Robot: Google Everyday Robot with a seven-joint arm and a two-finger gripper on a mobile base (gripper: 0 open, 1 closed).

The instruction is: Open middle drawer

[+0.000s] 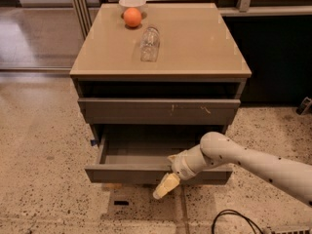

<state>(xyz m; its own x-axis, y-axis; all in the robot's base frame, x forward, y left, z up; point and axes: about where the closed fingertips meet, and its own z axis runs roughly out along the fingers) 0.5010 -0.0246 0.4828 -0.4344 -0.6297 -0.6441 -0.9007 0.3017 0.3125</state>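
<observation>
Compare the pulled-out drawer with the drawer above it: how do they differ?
The middle drawer is pulled out, its tray showing; the upper drawer sits shut. The upper drawer's front carries pale scratches; the middle drawer's looks plain. The gripper is at the middle drawer's front, away from the upper drawer. Both fronts are flat, dark grey, handleless.

Gripper (167,183) at middle drawer (126,173) front; tray (139,152) free.

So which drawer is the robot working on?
Find the tan-topped cabinet and look under its scratched upper drawer. The middle drawer, with the gripper at its front edge, is the only one pulled out, and its front is plain.
</observation>
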